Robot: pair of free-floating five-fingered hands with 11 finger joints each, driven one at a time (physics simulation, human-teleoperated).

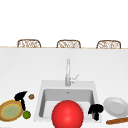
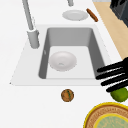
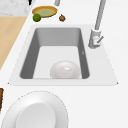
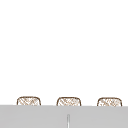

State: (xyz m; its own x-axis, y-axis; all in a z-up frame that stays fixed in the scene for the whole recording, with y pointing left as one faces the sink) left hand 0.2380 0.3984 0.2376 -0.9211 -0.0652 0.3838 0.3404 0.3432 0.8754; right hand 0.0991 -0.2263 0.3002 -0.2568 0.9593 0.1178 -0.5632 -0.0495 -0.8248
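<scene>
Left hand (image 1: pixel 21 98), fingers straight and apart, is hovering at the surface's (image 1: pixel 20 70) front left corner, just above the lime (image 1: pixel 26 114), beside the woven plate (image 1: pixel 10 110). Right hand (image 1: pixel 96 110), fingers curled on nothing, is hanging over the sink's (image 1: pixel 42 86) right rim, beside the white plate (image 1: pixel 115 106).

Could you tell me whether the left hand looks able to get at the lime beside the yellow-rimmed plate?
Probably yes: the left hand hovers with straight fingers just above the lime, and nothing lies between them.
</scene>
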